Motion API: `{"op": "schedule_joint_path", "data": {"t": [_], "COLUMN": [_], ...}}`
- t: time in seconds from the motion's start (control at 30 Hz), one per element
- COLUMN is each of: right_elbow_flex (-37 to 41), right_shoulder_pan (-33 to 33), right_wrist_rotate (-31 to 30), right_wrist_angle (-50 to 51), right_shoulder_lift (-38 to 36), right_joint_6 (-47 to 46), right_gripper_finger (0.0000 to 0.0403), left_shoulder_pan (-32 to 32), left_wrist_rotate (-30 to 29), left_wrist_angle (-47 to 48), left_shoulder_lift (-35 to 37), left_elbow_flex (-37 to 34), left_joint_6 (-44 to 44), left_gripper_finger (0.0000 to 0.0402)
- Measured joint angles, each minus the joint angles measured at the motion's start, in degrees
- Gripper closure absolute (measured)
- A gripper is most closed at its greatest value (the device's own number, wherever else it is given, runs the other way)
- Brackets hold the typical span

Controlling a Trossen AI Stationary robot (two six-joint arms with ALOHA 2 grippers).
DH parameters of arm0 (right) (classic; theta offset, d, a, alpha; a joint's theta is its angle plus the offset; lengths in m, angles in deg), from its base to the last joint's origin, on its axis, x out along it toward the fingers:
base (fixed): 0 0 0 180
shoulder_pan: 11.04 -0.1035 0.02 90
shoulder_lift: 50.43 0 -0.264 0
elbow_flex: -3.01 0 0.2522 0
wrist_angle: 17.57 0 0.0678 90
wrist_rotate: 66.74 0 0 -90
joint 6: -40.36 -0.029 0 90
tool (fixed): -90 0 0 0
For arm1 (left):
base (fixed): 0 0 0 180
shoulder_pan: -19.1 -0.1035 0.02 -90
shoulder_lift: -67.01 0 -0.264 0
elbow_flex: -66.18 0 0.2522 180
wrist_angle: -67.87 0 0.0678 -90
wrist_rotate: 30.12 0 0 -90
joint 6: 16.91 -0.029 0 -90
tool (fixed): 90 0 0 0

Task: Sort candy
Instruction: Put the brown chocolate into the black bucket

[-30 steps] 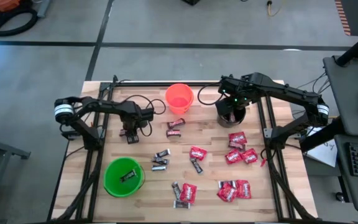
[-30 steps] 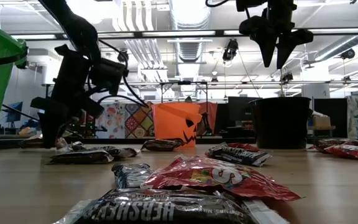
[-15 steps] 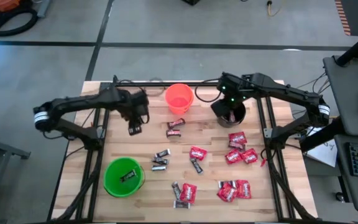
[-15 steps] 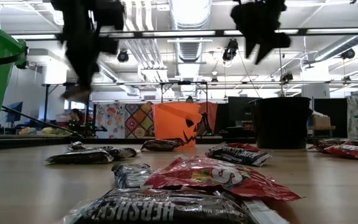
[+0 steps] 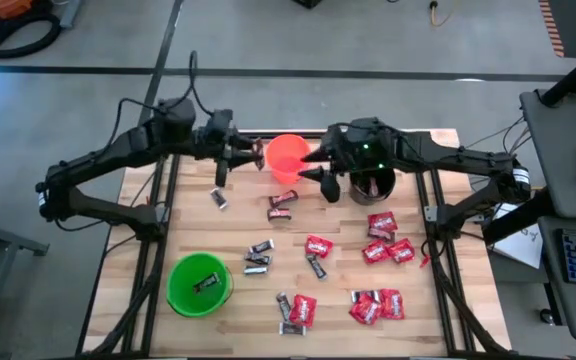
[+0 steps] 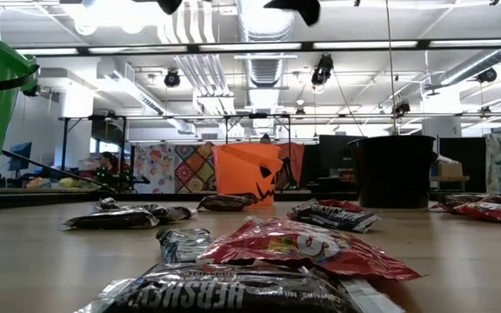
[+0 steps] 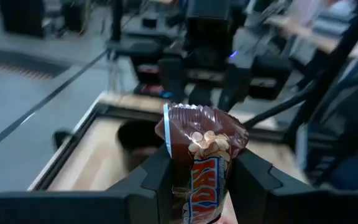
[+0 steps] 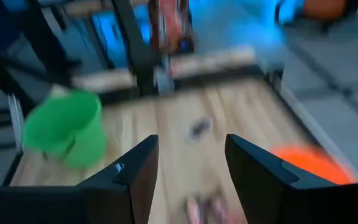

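My left gripper (image 7: 199, 186) hangs high over the table's far side, just left of the orange cup (image 5: 288, 157), pointing about level. It is shut on a reddish-brown candy bar (image 7: 202, 146). My right gripper (image 5: 312, 168) hangs between the orange cup and the black cup (image 5: 373, 186), pointing toward the table's left. In its wrist view it (image 8: 188, 171) is open with nothing between its fingers. Red candy packets (image 5: 380, 222) and dark mini bars (image 5: 258, 252) lie flat on the wood. One dark bar lies in the green cup (image 5: 200, 284). My left gripper pinches the bar's lower half (image 7: 197, 180) between its two fingers (image 7: 157, 180), one on each long side. The bar's crimped end (image 7: 197, 112) sticks out beyond the fingertips. The bar is lifted clear of the table.
More red packets (image 5: 376, 305) and dark bars (image 5: 281, 205) lie over the middle and right of the table. A small dark piece (image 5: 218, 198) lies below the left gripper. Black frame rails (image 5: 158, 250) run along both table sides.
My left gripper has risen from the table with the bar and tipped from pointing down to about level, ending beside the orange cup. My right gripper has moved from over the black cup toward the table's left, tipping up to level and rolling.
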Motion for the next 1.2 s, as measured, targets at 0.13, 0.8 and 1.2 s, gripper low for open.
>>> {"op": "schedule_joint_path", "data": {"t": [0.13,0.8,1.2], "right_elbow_flex": [0.00,0.00,0.00], "right_shoulder_pan": [-0.10,-0.14,0.03], "right_wrist_rotate": [-0.16,2.99,0.28], "right_wrist_angle": [-6.28,-7.25,-7.23], "right_shoulder_lift": [0.00,0.83,1.40], "right_joint_6": [-0.09,-6.62,-7.16], "right_gripper_finger": [0.0222,0.0216,0.0216], "left_shoulder_pan": [0.03,2.16,2.15], "left_wrist_rotate": [2.44,4.31,4.23], "left_wrist_angle": [-3.47,-15.10,-16.98], "left_shoulder_lift": [-0.38,-8.35,-8.97], "left_elbow_flex": [-0.29,-0.31,-0.22], "left_joint_6": [2.19,5.42,6.56], "left_gripper_finger": [0.0302,0.0303,0.0304]}}
